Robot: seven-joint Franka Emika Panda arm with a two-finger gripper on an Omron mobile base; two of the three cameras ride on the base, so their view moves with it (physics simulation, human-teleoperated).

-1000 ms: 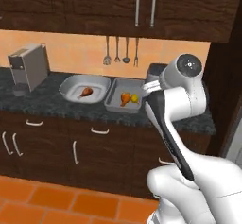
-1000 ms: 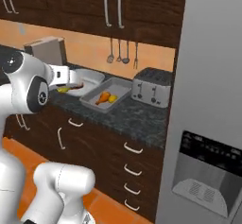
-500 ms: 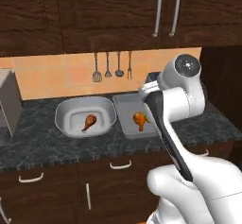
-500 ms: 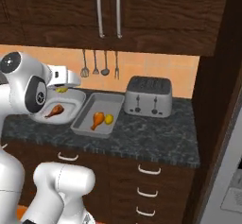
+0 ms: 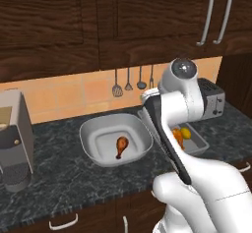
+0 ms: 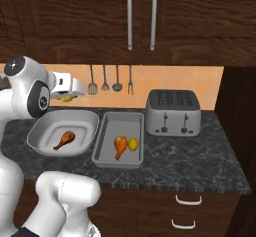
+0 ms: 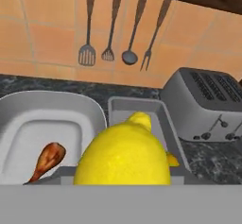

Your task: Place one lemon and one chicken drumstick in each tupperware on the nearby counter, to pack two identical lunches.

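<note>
Fingers (image 6: 67, 98) shut tight on 1 yellow lemon (image 7: 124, 158), held up in the air over the back edge of the round tub (image 6: 46, 142). Below, on the dark speckled desk (image 6: 200, 156), 2 grey tubs side by side. In the round tub, 1 chicken drumstick (image 6: 65, 140) alone. In the square tub (image 6: 113, 155) next to it, 1 drumstick (image 6: 120, 146) touching 1 more lemon (image 6: 133, 143). Further toward the desk's right end, a silver toaster (image 6: 173, 112). Behind, on the orange tiles, 4 hanging kitchen tools (image 6: 110, 79).
</note>
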